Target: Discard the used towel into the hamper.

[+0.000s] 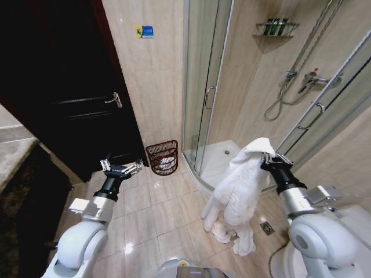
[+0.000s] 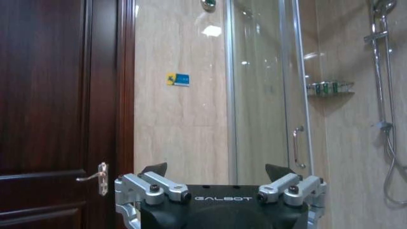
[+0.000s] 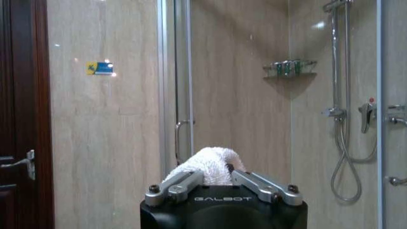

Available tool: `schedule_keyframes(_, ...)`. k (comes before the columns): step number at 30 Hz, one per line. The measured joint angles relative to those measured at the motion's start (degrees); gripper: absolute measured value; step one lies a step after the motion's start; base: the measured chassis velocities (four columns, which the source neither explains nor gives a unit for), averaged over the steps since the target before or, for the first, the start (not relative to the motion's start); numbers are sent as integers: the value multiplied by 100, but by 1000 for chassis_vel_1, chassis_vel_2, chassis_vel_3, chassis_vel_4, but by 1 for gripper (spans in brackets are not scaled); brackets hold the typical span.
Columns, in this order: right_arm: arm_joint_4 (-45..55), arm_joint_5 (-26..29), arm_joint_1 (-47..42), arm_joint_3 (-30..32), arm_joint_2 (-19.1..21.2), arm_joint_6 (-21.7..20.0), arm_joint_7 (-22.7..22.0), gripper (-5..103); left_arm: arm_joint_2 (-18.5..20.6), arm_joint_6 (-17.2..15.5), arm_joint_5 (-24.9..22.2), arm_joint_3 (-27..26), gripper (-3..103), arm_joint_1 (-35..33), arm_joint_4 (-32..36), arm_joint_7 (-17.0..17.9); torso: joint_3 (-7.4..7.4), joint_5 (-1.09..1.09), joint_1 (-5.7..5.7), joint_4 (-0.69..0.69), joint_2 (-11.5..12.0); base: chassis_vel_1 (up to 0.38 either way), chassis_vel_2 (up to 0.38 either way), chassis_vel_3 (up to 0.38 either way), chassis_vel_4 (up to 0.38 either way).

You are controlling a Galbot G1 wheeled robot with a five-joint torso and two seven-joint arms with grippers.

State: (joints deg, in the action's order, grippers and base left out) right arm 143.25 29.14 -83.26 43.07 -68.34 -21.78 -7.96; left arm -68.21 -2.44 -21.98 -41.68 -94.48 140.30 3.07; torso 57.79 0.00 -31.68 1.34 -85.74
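We see two tools. The right tool (image 1: 271,159) is clamped on one white towel (image 1: 240,191), gripped at its upper end; the towel hangs with its long axis vertical, its lower end bunched on the tiled floor (image 1: 156,214). The left tool (image 1: 122,167) is empty, fingers spread apart, raised above the floor. One hamper (image 1: 162,157) stands upright, mouth up, against the wall between the dark door (image 1: 75,98) and the shower enclosure (image 1: 203,87), well apart from both tools.

White towel (image 1: 243,179), red-brown ribbed hamper (image 1: 162,157), dark door (image 1: 69,98), beige tiles (image 1: 152,81), blue/yellow sticker (image 1: 144,31).
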Motion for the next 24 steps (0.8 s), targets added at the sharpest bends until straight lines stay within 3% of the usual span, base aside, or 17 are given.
schedule_keyframes(11, 0, -107, -74, 68, -64, 31, 59, 3, -44, -79, 77, 198, 100, 20, 29, 0, 0, 0, 0, 0, 0, 0, 0, 0, 0)
schedule_keyframes(24, 1, -255, 46, -1, -182, 62, 150, 3, 52, -51, 8, -18, 100, -47, 99, 0, 0, 0, 0, 0, 0, 0, 0, 0, 0)
